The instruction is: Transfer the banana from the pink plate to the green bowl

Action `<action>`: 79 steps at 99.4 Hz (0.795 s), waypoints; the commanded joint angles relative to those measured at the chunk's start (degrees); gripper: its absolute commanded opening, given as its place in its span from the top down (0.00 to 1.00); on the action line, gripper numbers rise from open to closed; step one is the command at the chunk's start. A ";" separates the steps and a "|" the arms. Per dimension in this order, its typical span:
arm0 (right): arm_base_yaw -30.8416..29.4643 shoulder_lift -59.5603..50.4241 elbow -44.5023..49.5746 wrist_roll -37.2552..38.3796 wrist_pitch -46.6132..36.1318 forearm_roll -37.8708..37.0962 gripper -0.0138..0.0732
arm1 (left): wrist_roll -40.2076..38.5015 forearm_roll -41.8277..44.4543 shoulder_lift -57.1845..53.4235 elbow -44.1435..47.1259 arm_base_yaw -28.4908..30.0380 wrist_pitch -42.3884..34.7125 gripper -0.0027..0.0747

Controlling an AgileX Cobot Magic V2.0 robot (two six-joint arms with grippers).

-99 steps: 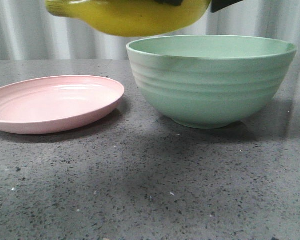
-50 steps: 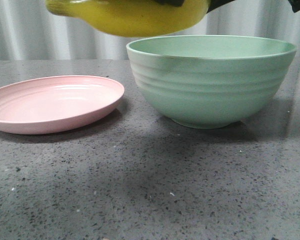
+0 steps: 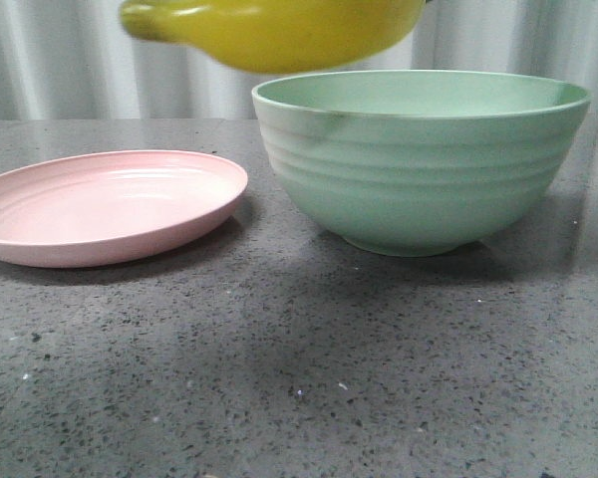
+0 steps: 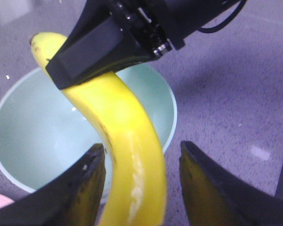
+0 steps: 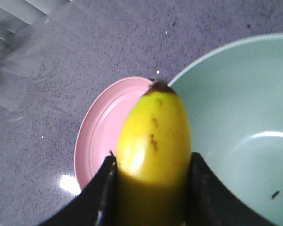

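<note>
The yellow banana (image 3: 279, 30) hangs in the air at the top of the front view, over the left rim of the green bowl (image 3: 419, 169). My right gripper (image 5: 153, 160) is shut on the banana (image 5: 153, 132), with its dark tip pointing toward the pink plate (image 5: 101, 127). In the left wrist view the right gripper (image 4: 99, 47) grips the banana (image 4: 127, 127) above the bowl (image 4: 33, 136). My left gripper (image 4: 141, 147) is open with its jaws either side of the banana, and a gap shows on one side. The pink plate (image 3: 100, 204) holds nothing.
The plate and bowl stand side by side on a dark speckled grey table (image 3: 299, 378), plate left, bowl right. A pale corrugated wall (image 3: 60, 60) runs behind them. The bowl's inside (image 5: 254, 141) holds only a small dark speck.
The banana has shifted a little to the right, further over the bowl. The black gripper parts seen at the top of the front view have left that view.
</note>
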 commanded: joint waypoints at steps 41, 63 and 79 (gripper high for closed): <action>-5.80 2.25 -7.64 -0.74 -9.77 -22.62 0.92 | -0.16 -0.12 -5.24 -2.40 -0.28 -4.77 0.53; -5.34 8.49 -7.64 -0.74 -8.76 -22.62 0.90 | -0.16 -0.12 -5.24 -2.40 -0.28 -5.60 0.53; -5.05 9.22 -7.64 -0.74 -8.99 -22.62 0.67 | -0.16 -0.12 -5.24 -2.40 -0.28 -5.60 0.53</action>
